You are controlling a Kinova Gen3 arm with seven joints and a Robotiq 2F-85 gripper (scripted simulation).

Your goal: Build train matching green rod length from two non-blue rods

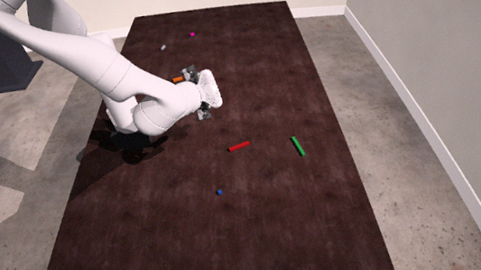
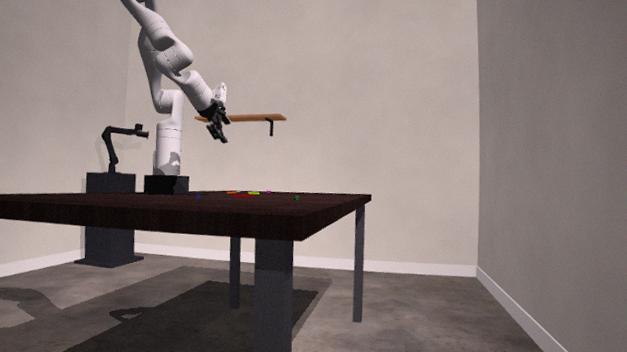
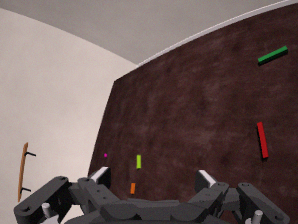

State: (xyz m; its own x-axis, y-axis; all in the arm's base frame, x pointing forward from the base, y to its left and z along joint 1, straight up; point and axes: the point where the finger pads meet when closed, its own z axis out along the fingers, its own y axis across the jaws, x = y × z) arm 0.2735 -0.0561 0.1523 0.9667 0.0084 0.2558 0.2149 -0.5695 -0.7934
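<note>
The green rod (image 1: 298, 146) (image 2: 296, 198) (image 3: 273, 55) lies on the dark table (image 1: 178, 254) (image 2: 126, 213) (image 3: 200, 110) towards its right edge. The red rod (image 1: 239, 146) (image 2: 242, 195) (image 3: 262, 140) lies to its left. The orange rod (image 1: 178, 79) (image 2: 231, 192) (image 3: 132, 188) and the lime rod (image 2: 253, 193) (image 3: 139, 161) lie farther back; the arm hides the lime rod in the top view. The magenta rod (image 1: 192, 34) (image 3: 105, 155) and the grey rod (image 1: 163, 48) lie near the far end. My gripper (image 1: 196, 93) (image 2: 218, 129) (image 3: 153, 179) is open and empty, high above the table.
A small blue rod (image 1: 219, 191) (image 2: 198, 195) lies alone nearer the front. A wooden wall shelf (image 2: 252, 118) (image 3: 23, 169) hangs behind the table. A small black arm (image 2: 118, 138) stands on a pedestal beside my base. A wall runs along the right.
</note>
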